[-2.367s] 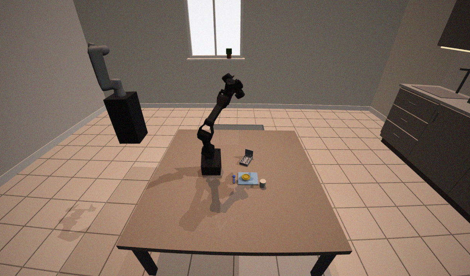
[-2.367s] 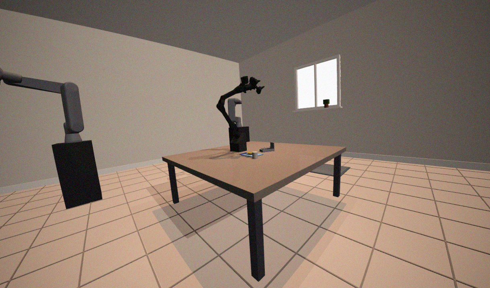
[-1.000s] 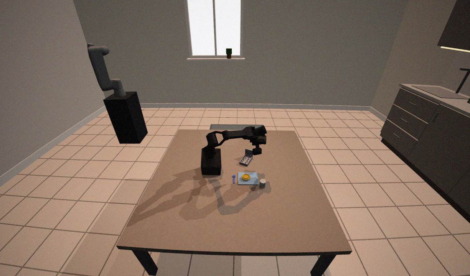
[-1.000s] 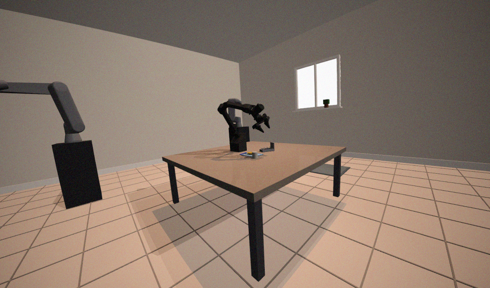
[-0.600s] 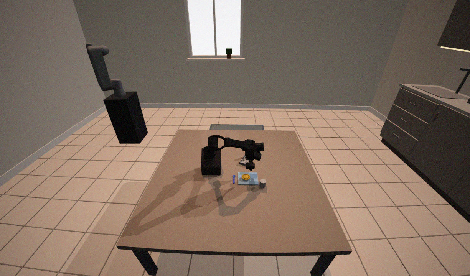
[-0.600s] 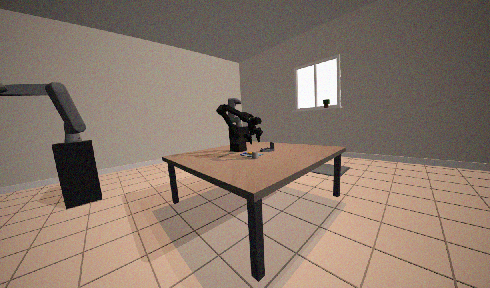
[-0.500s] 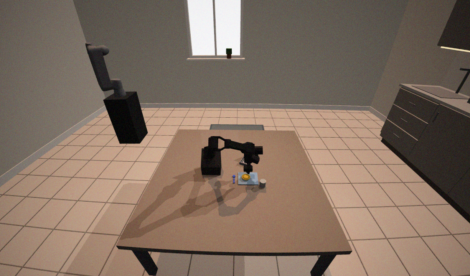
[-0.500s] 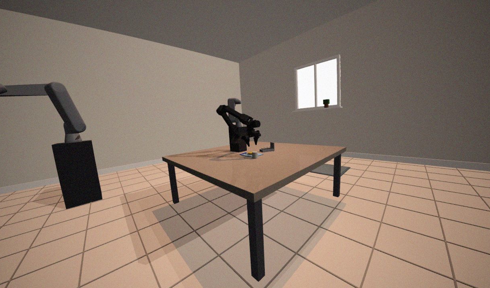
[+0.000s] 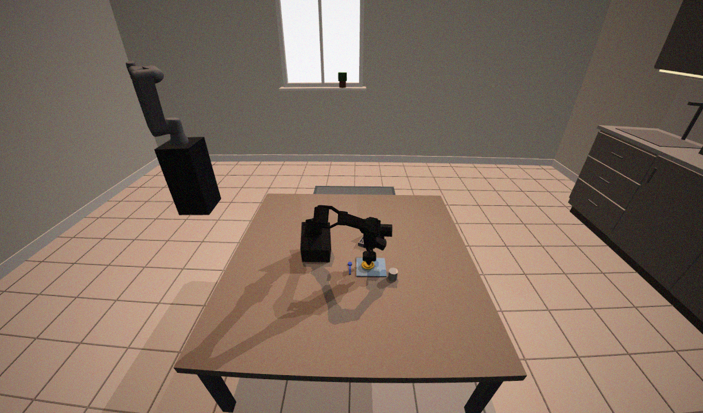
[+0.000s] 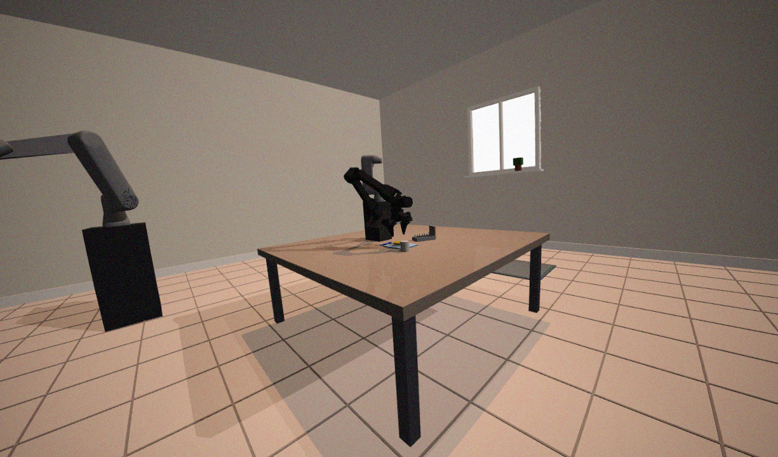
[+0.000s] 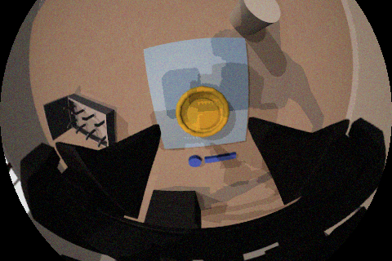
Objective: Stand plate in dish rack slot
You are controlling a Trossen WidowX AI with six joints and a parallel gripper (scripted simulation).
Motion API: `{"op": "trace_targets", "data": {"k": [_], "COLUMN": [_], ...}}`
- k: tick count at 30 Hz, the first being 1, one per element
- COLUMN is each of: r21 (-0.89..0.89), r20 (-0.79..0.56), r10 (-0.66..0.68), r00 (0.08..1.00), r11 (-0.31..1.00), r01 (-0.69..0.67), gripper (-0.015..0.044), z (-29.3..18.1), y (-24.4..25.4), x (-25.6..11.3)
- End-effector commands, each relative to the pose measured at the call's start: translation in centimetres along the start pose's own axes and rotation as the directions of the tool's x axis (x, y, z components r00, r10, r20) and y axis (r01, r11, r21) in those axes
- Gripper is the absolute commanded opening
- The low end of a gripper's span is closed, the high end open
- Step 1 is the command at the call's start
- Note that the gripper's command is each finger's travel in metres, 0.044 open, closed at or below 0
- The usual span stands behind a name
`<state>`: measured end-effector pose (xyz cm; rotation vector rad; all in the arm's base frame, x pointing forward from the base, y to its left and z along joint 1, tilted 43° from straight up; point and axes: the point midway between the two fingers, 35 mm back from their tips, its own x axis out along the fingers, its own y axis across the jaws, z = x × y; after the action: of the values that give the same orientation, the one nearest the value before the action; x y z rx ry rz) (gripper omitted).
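- The yellow plate [image 9: 367, 265] [image 10: 397, 243] [image 11: 202, 112] lies flat on a pale blue mat [image 9: 379, 271] [image 10: 409, 245] [image 11: 171, 57], near the centre of the wrist frame.
- The fingers [image 10: 402, 228] stand wide apart above it, with nothing between them.
- I'd guess the plate is light and stiff, perhaps a bit slippery along its smooth rounded rim; I can't judge how fragile it is.
- I'd take it by the raised rim, firmly, so it can't swivel when turned upright for the rack.
- The wrist view shows the plate's whole ring and, at the left of the frame, the dish rack [image 10: 423, 238] [image 11: 111, 126] with its dark prongs; from the top, the arm hides most of that rack and part of the plate.
- The exterior view alone shows the gap in height between fingers and tabletop [image 9: 395, 328] [image 10: 391, 278] [image 11: 102, 20], just right of the frame's middle.
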<state>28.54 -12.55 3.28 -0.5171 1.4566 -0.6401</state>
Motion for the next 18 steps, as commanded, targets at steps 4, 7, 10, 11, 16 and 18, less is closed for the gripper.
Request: {"op": "trace_targets", "data": {"k": [4, 7, 10, 11, 16, 18], "r21": [-0.011, -0.011, -0.011, -0.011, -0.011, -0.011], "r20": [-0.008, -0.008, -0.008, -0.008, -0.008, -0.008], "r10": [-0.003, -0.003, -0.003, -0.003, -0.004, -0.004], "r00": [1.0, 1.0, 1.0, 1.0, 1.0, 1.0], "r11": [1.0, 1.0, 1.0, 1.0, 1.0, 1.0], "r01": [0.003, 0.003, 0.003, 0.003, 0.004, 0.004], "gripper": [0.04, 0.04, 0.04, 0.04, 0.04, 0.04], "z": [-0.3, -0.3, -0.3, -0.3, -0.3, -0.3], "y": [0.1, 0.1, 0.1, 0.1, 0.1, 0.1], "x": [1.3, 1.7, 2.2, 2.4, 3.2, 3.5]}}
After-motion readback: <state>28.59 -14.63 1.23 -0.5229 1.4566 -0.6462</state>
